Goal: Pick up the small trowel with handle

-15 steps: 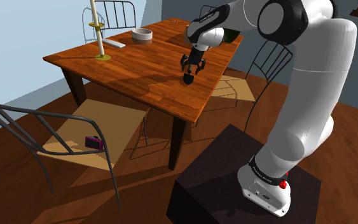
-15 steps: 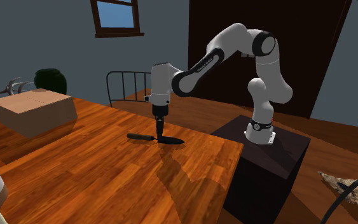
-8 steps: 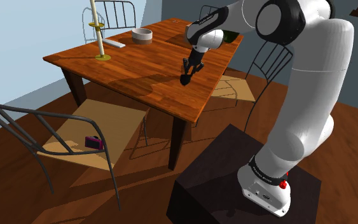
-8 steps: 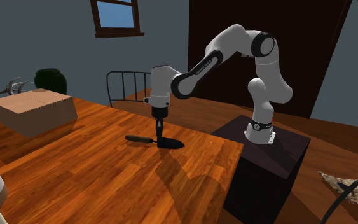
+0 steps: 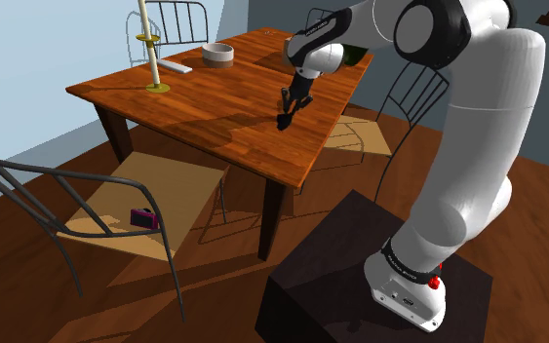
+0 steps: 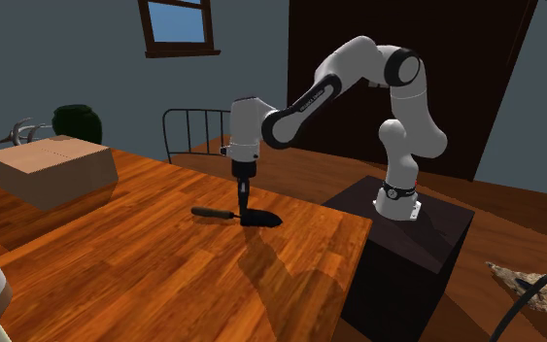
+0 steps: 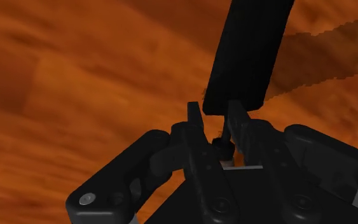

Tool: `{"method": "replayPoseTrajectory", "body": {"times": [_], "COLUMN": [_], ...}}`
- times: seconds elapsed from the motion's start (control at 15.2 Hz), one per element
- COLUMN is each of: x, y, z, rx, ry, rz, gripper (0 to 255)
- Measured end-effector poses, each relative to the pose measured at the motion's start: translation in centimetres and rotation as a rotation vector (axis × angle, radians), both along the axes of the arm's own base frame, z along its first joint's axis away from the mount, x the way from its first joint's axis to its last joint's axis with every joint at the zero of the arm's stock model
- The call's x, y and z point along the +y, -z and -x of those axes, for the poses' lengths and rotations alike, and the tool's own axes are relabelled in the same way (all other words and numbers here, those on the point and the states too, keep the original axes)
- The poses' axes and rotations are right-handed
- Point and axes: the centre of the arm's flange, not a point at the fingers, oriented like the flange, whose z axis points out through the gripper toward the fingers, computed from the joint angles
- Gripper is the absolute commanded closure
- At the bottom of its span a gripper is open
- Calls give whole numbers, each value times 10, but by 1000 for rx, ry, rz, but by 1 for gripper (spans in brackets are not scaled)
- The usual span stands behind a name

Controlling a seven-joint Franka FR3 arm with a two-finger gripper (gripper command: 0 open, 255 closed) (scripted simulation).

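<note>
The small trowel (image 6: 211,211) is dark all over, with a rod-like handle and a pointed blade (image 6: 263,220). It lies on the wooden table (image 6: 145,262) near the corner closest to my stand. My gripper (image 6: 246,204) points straight down over it and is shut on the thin neck between handle and blade. In the shoulder view the gripper (image 5: 284,117) stands at the table's near right part, with the blade just under it. In the wrist view the gripper (image 7: 214,127) clasps the thin neck, and the black blade (image 7: 247,51) runs away from the fingers over the tabletop.
A cardboard box (image 6: 52,170) stands further along the table. A white bowl (image 5: 217,54), a flat white thing (image 5: 175,66) and a tall yellow-based candlestick (image 5: 150,58) are at the far end. Wire chairs (image 5: 116,209) flank the table. My dark stand (image 5: 360,283) is close to the table's corner.
The fingers went from wide apart to closed on the trowel's neck. The trowel shifted slightly on the table; the arm barely moved.
</note>
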Motion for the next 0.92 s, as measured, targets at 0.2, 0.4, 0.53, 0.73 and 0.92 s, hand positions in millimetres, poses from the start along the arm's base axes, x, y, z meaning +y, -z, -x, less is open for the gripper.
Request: {"method": "replayPoseTrajectory", "body": {"times": [0.2, 0.4, 0.53, 0.73, 0.92], "x": [1, 2, 3, 3, 3], "y": [-13, -28, -38, -53, -67], "z": [1, 0, -1, 1, 0], "rx": [3, 4, 5, 8, 8], "ry": [-1, -3, -3, -4, -4], "rz": [-2, -3, -4, -4, -4], "gripper": [255, 255, 255, 255, 255]}}
